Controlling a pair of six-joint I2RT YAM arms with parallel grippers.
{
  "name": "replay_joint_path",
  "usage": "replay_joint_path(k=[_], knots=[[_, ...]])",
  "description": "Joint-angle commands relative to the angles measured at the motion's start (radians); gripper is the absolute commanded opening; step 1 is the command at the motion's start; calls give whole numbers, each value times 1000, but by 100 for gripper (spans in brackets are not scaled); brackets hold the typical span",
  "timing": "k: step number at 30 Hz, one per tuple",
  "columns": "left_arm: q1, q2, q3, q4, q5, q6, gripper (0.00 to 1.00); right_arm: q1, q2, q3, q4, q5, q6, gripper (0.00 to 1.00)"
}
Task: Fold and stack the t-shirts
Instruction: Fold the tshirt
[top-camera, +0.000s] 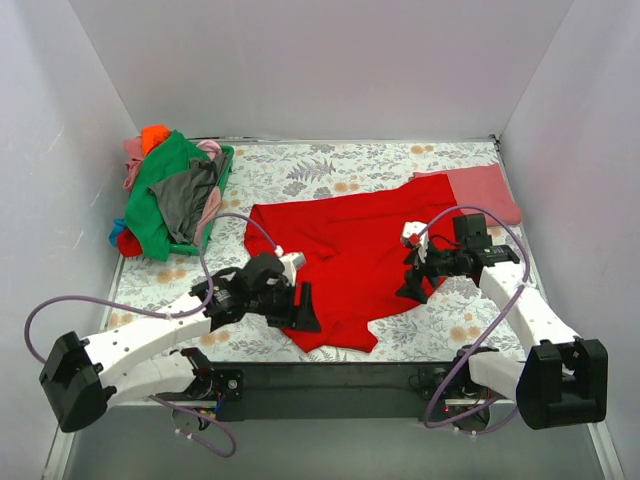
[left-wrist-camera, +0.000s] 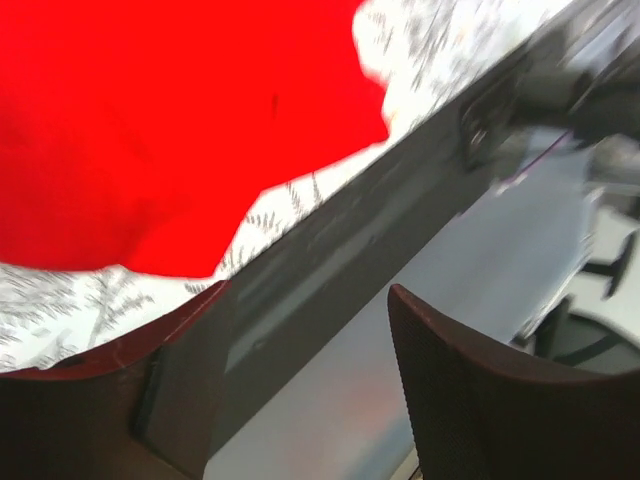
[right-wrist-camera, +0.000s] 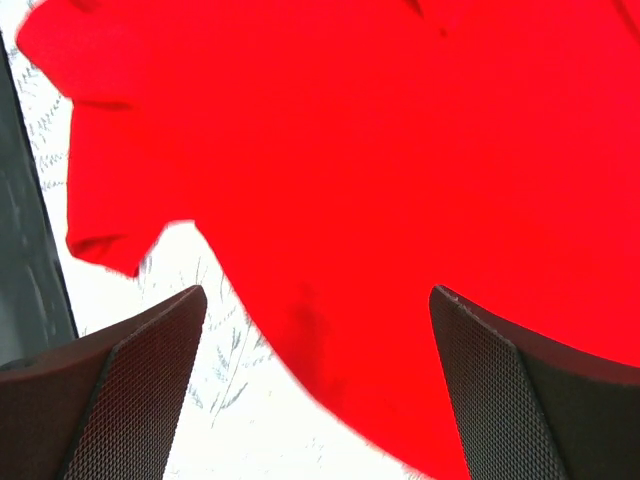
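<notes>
Large bright red cloth t-shirt (top-camera: 345, 245) lies spread across the desk (top-camera: 330, 165), long axis left-right. Left end effector (top-camera: 298, 310), released and empty, sits at its near hem; right end effector (top-camera: 415, 285), released too, is over its right side.

Parted fingers (right-wrist-camera: 120, 390) over red t-shirt (right-wrist-camera: 400, 150).
</notes>
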Motion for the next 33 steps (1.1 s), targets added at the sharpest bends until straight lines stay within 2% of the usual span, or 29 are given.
replay_joint_path(k=[1, 4, 9, 14, 17, 18, 22, 25, 27, 30, 33], knots=[[-139, 36, -2, -36, -158, -50, 59, -92, -42, -40, -8, -50, -43, 98], [-233, 125, 32, -27, -218, -45, 57, -151, -30, -26, -8, -73, -23, 98], [-363, 313, 112, 28, -272, -12, 56, -163, -2, -21, -11, -72, -13, 98], [-402, 389, 133, -4, -402, -12, 54, -146, 23, -26, -79, -137, -110, 97], [-406, 352, 117, -44, -453, -24, 53, -44, 55, -24, -128, -138, -167, 93], [-406, 329, 109, -64, -493, -30, 53, 58, 66, -23, -126, -113, -190, 92], [-408, 120, 81, -157, -648, -117, 57, 326, 110, 46, -97, 81, -191, 86], [-402, 32, 70, -228, -740, -228, 63, 515, 155, 85, -62, 213, -149, 84], [-396, -19, 72, -277, -773, -309, 63, 654, 185, 92, -8, 284, -127, 84], [-394, -66, 99, -381, -861, -422, 63, 766, 243, 94, 22, 384, -95, 82], [-394, -152, 97, -426, -919, -482, 62, 815, 277, 77, 45, 444, -75, 77]])
